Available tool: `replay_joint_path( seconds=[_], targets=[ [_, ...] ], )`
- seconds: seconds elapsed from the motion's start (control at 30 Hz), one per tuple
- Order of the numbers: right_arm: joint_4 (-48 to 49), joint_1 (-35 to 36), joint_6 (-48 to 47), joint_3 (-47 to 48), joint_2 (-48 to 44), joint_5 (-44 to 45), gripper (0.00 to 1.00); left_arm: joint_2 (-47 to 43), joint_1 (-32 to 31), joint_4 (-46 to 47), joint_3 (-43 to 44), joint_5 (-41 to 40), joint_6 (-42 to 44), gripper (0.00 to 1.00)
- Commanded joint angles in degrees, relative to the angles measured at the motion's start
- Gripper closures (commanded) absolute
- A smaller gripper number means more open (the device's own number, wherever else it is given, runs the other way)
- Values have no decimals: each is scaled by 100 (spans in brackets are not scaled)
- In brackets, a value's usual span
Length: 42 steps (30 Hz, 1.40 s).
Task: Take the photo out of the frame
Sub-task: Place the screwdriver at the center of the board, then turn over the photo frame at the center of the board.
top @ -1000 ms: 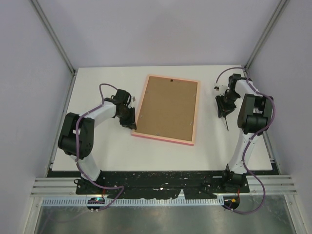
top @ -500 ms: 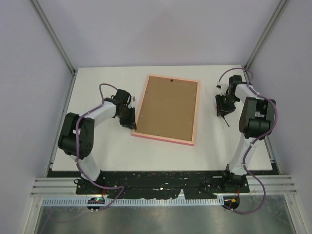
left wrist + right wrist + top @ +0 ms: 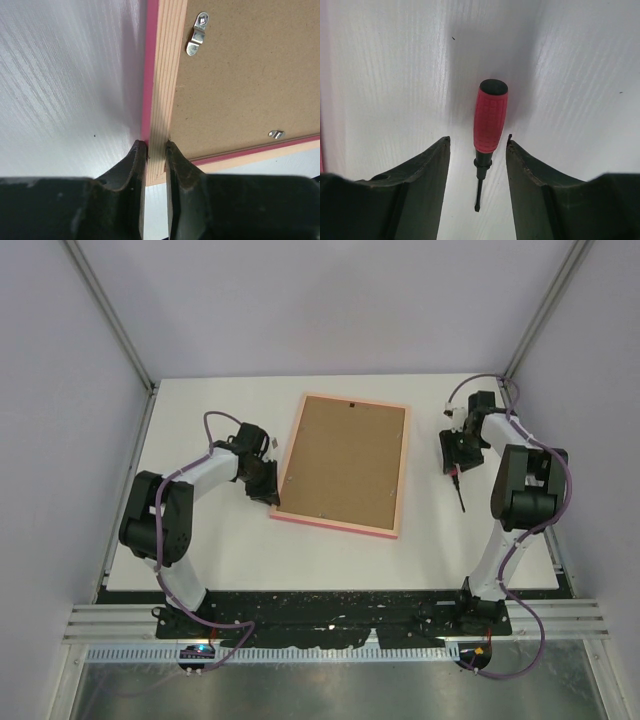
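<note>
The frame (image 3: 336,526) lies back-up on the table, pink at its rim, with the brown backing board (image 3: 345,460) filling it. The photo is hidden under that board. My left gripper (image 3: 271,498) is shut on the frame's near-left corner; in the left wrist view the fingertips (image 3: 139,150) pinch the pale wooden rail (image 3: 162,100). My right gripper (image 3: 453,462) stands open at the table's right, over a red-handled screwdriver (image 3: 490,117) that lies flat between the jaws without touching them.
Metal clips (image 3: 196,41) (image 3: 276,134) hold the backing board (image 3: 250,75) in the frame. The screwdriver's dark shaft (image 3: 460,496) points toward the near edge. Enclosure walls stand close on the left, right and back.
My right gripper's jaws have widened and the wrist has shifted slightly toward the back; the screwdriver now lies free on the table. The left arm and the frame have not moved.
</note>
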Motion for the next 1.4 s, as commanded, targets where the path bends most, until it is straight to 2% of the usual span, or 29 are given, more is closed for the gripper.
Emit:
replay_joint_path(
  seconds=[0.0, 0.1, 0.23, 0.43, 0.57, 0.67, 0.8, 1.07, 1.37],
  targets=[
    [254, 100, 60, 33, -757, 168, 46, -249, 35, 184, 206, 136, -109, 75],
    [394, 240, 43, 7, -978, 238, 46, -284, 35, 131, 259, 49, -100, 61],
    [473, 425, 95, 42, -1101, 239, 45, -389, 26, 25, 391, -101, -12, 51],
    [465, 1005, 429, -11, -970, -322, 45, -670, 26, -124, 882, -207, 373, 48],
    [491, 1304, 772, 51, -742, -736, 45, -654, 26, -343, 1663, -189, 1050, 46],
    [588, 1401, 1097, 51, -601, -842, 45, -513, 26, -808, 2217, -224, 1367, 40],
    [736, 1428, 1334, -10, -451, -702, 46, -574, -26, -828, 2263, -162, 1412, 38],
    [887, 1471, 1607, -204, -197, -728, 48, -487, -623, -836, 2482, -496, 1614, 37],
    [922, 1480, 1888, -231, 120, -851, 55, 356, -1476, -1205, 3536, -918, 1570, 37]
  ],
)
